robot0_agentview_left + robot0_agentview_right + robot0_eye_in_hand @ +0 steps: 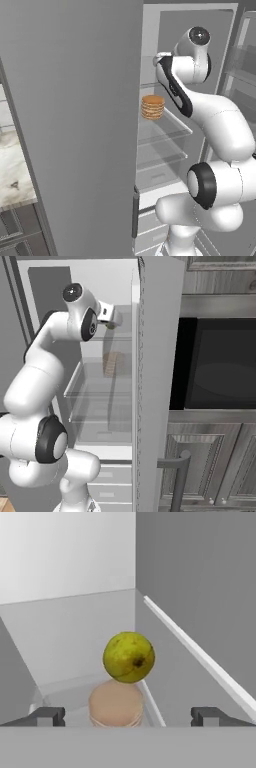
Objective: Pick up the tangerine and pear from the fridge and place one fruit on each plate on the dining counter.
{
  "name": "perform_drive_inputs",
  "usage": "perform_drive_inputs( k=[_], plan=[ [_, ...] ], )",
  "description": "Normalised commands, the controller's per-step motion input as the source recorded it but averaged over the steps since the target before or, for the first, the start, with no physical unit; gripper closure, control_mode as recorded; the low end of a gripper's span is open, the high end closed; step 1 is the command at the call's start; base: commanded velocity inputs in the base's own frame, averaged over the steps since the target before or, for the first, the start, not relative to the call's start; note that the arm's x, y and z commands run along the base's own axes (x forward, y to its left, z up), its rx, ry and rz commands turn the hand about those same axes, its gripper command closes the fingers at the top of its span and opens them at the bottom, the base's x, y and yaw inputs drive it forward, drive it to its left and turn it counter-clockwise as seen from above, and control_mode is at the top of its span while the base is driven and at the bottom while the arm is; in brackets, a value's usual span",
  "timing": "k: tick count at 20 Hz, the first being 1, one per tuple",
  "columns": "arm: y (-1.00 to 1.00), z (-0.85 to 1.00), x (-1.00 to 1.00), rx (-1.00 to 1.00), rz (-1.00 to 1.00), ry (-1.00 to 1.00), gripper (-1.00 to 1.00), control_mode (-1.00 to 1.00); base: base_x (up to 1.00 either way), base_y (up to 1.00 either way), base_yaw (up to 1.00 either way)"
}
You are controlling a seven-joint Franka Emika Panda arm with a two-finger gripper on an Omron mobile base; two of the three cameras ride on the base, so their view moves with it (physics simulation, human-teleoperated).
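- The two-finger dark gripper [128,716] stood wide open, holding nothing.
- The small yellow-green pear [128,657] lay on a clear glass fridge shelf [75,637], at twelve o'clock from the gripper.
- A tan pancake stack [116,704] sat below.

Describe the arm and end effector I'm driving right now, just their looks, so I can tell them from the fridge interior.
The arm is glossy white, built of rounded, bulbous links with black rings at the joints and a dark round cap on its topmost joint. No cables or markings are visible. The end effector has two small, blocky dark grey fingertips.
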Motion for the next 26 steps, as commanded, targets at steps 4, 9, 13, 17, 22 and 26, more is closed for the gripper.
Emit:
perform_drive_inputs(
  k=[4,9,13,17,22,26],
  plan=[
    [0.0,-0.01,0.33,0.0,0.0,0.08,-1.0,-1.0,0.0,0.0,0.0],
    [0.0,0.0,0.35,0.0,0.0,0.07,-1.0,-1.0,0.0,0.0,0.0],
    [-0.02,0.0,0.42,0.0,0.0,0.02,-1.0,-1.0,0.0,0.0,0.0],
    [-0.02,-0.03,0.39,0.0,0.0,0.02,-1.0,-1.0,0.0,0.0,0.0],
    [0.0,-0.16,0.1,0.0,0.0,0.02,-1.0,-1.0,0.0,0.0,0.0],
    [-0.04,0.0,0.0,0.0,0.0,0.0,-1.0,-1.0,0.0,0.0,0.0]
  ],
)
